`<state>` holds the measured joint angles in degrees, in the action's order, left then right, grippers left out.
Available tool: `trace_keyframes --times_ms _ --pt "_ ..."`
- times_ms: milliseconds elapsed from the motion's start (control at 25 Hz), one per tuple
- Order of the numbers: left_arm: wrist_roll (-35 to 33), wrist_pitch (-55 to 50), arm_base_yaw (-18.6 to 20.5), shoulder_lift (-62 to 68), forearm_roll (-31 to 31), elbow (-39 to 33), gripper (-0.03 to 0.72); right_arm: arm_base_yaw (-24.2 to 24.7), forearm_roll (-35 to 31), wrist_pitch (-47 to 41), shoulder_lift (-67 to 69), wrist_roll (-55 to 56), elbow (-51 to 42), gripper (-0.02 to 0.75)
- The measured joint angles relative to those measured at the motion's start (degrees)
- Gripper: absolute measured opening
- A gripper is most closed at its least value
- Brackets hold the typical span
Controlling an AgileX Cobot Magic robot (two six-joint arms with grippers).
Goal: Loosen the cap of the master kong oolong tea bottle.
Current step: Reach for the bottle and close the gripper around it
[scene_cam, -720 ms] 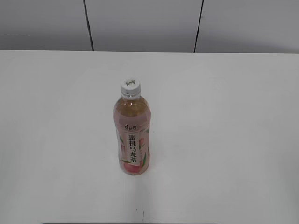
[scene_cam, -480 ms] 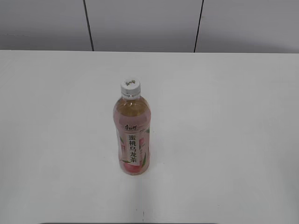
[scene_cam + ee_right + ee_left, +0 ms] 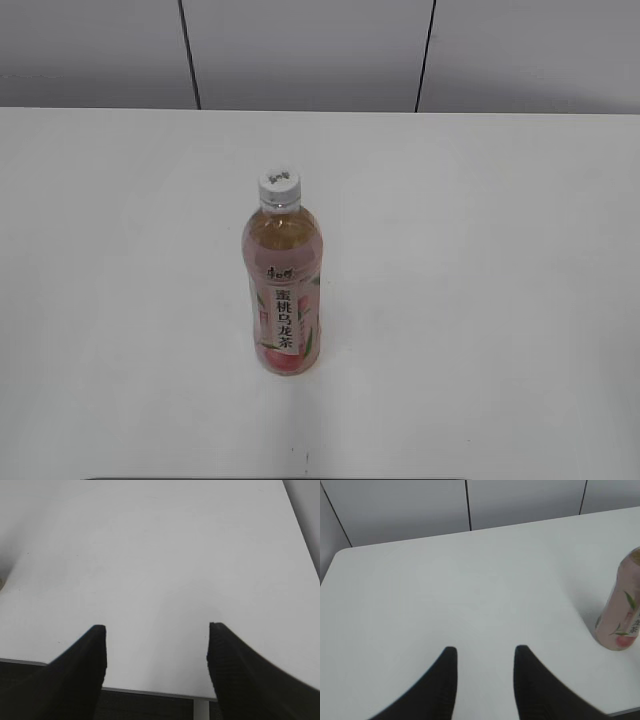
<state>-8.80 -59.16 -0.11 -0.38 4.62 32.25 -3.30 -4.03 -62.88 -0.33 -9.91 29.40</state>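
The master kong oolong tea bottle [image 3: 283, 290] stands upright near the middle of the white table, with pale amber tea and a pink peach label. Its white ribbed cap [image 3: 279, 186] sits on top. The bottle's lower part also shows at the right edge of the left wrist view [image 3: 621, 615]; the cap is cut off there. My left gripper [image 3: 485, 652] is open and empty, well to the left of the bottle. My right gripper [image 3: 157, 629] is open and empty over the table's front edge. Neither gripper shows in the exterior view.
The white table [image 3: 480, 250] runs back to a grey panelled wall [image 3: 310, 50]. Its front edge [image 3: 150, 692] shows in the right wrist view, with dark floor and a white table leg [image 3: 201, 710] below.
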Motion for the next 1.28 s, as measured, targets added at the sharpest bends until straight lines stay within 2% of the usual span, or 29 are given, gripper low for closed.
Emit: trace_keyframes --times_ms 800,880,1080,1280 --pt "0.0 0.5 0.0 0.0 0.0 0.2 0.243 0.0 0.0 0.0 0.0 0.0 0.0 0.483" --pt "0.0 4.0 0.0 0.0 0.2 0.8 0.244 0.0 0.0 0.0 0.0 0.0 0.0 0.483" --pt "0.0 21.3 0.0 0.9 1.1 1.2 0.248 0.0 0.0 0.0 0.0 0.0 0.0 0.483" --pt "0.0 27.4 0.0 9.5 7.0 1.3 0.268 0.0 0.0 0.0 0.0 0.0 0.0 0.483"
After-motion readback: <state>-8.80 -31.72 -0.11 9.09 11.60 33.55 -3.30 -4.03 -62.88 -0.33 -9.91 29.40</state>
